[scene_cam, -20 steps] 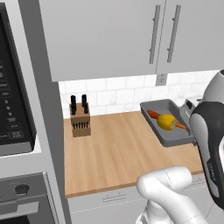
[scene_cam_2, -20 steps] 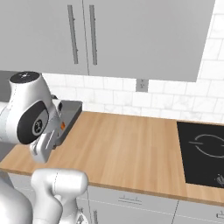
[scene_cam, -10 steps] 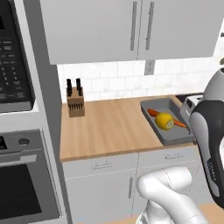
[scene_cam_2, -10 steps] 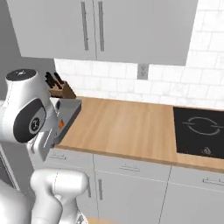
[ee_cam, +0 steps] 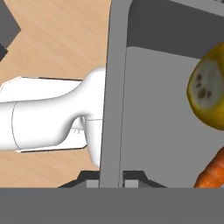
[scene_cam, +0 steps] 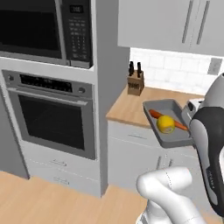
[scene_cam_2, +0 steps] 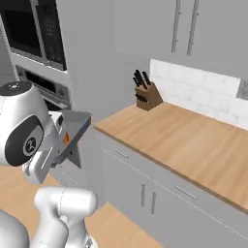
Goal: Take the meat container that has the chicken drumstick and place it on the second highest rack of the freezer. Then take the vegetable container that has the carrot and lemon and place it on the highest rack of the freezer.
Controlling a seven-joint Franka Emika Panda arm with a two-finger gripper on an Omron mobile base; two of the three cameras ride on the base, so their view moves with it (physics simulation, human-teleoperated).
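Beside the counter (scene_cam: 131,109), jaws pinch the vegetable container (scene_cam: 164,114) rim.

Both base views face the counter (scene_cam: 131,107); hand view looks down close.

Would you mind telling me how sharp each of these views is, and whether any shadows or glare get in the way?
Left base view: soft but readable, the lemon and carrot distinct in the vegetable container, no glare. Right base view: similarly soft, the knife block casting no visible shadow on the counter. Hand view: very close, the container's rim wide and flatly lit between the gripper fingertips.
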